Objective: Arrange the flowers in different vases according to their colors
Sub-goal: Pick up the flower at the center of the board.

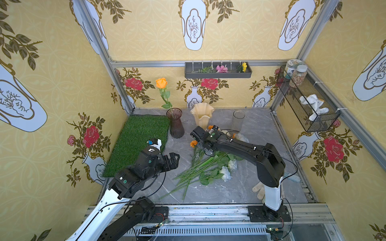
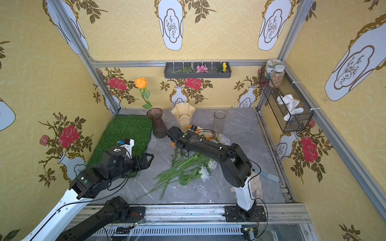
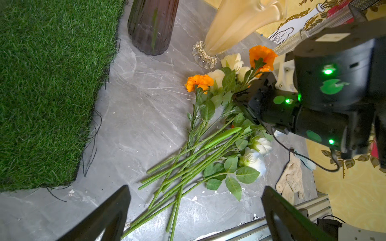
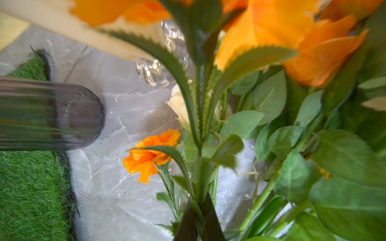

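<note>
While the left claw (image 1: 174, 160) hangs wide open beside the flower pile (image 1: 200, 169), the right claw (image 4: 199, 217) pinches an orange marigold stem (image 4: 200, 177) within it.

A wire basket (image 1: 292, 102) holds two jars (image 1: 298, 77) and a white cloth (image 1: 313, 105). Below it lie a blue brush (image 2: 268, 176) and a beige glove (image 1: 259, 189); a grass mat (image 1: 137, 141) lies well apart from it.

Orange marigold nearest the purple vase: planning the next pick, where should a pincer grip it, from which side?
Probably the stem just below the head, from above, jaws across it: the marigold lies flat on the table, its lower stem tangled among other stems.
</note>
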Robot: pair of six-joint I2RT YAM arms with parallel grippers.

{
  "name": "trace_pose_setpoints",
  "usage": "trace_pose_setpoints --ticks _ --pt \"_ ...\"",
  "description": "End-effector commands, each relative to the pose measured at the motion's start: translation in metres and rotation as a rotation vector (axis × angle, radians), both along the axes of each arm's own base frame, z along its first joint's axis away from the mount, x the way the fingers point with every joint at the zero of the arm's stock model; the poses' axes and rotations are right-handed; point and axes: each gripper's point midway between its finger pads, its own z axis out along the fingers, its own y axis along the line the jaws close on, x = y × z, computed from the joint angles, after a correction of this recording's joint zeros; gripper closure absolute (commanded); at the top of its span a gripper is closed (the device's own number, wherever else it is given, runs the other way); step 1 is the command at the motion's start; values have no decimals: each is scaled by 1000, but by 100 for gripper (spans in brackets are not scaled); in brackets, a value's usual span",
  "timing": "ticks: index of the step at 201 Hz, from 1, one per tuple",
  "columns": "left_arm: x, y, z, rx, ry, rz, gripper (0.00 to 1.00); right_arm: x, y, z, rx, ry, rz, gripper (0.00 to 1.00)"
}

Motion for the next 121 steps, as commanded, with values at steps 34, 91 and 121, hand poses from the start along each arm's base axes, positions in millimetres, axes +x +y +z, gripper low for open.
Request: trace_pose_setpoints --ticks 34,91,121 --pt "-4 3 7 -27 -31 5 0 13 -13 67 37 -220 0 100" --pt "-14 13 27 -83 -117 21 0 14 -20 191 -48 -473 240 100" --pt "-20 23 37 -97 -148 49 0 8 -15 258 -76 -658 334 100"
